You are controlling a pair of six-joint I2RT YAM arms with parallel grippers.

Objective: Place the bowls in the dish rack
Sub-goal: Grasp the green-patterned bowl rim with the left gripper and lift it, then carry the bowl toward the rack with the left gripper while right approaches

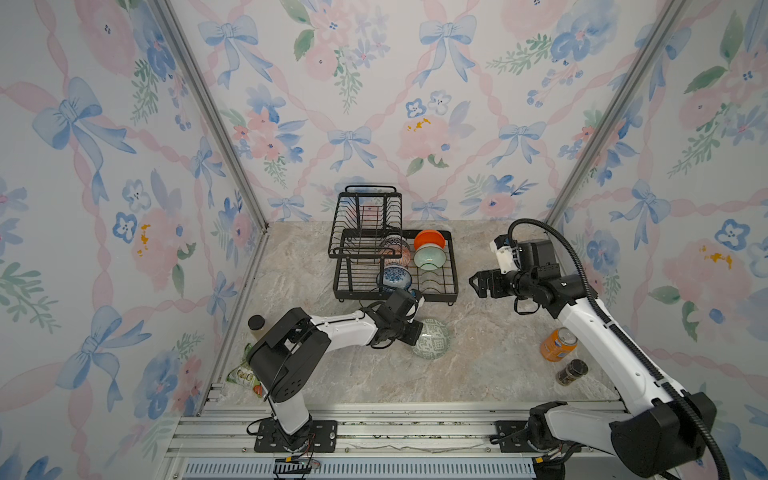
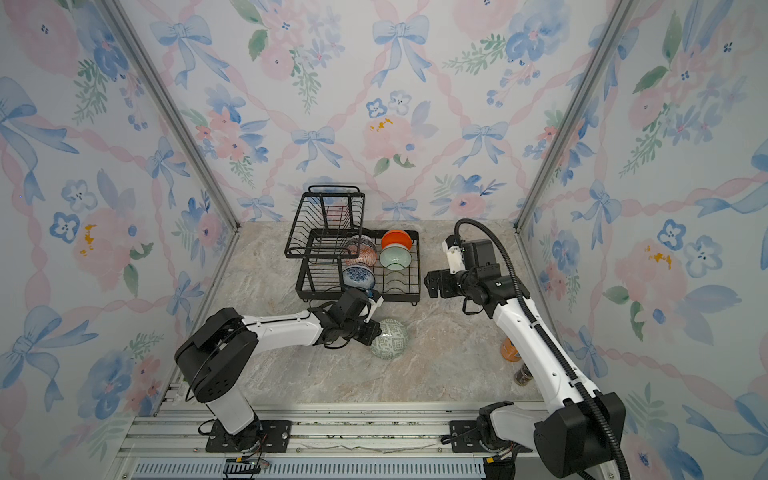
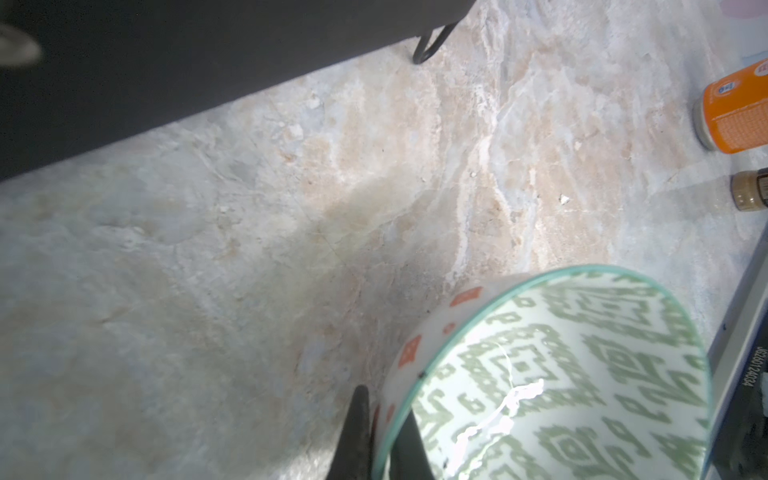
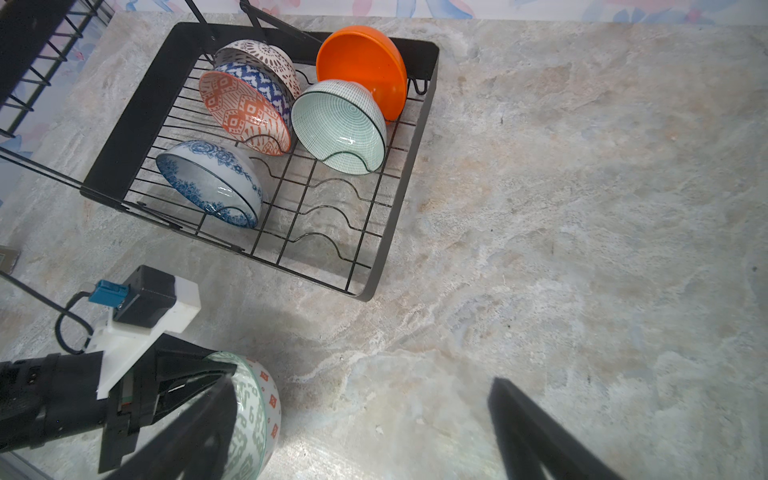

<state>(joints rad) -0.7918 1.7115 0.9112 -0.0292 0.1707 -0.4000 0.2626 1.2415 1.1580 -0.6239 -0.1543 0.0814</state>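
My left end effector (image 3: 385,415) pinches the rim of the round green-and-white geometric bowl (image 1: 432,344), one finger inside, likely to carry it tilted into a slot. The bowl is at six o'clock of the black wire dish rack (image 4: 137,124); whether it touches the marble worktop (image 1: 490,382) I cannot tell. My right end effector (image 1: 473,286) gapes wide, empty, at three o'clock.

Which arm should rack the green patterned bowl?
Left. The left gripper is shut on the green-white bowl at its rim; the right gripper is open and empty, beside the dish rack.
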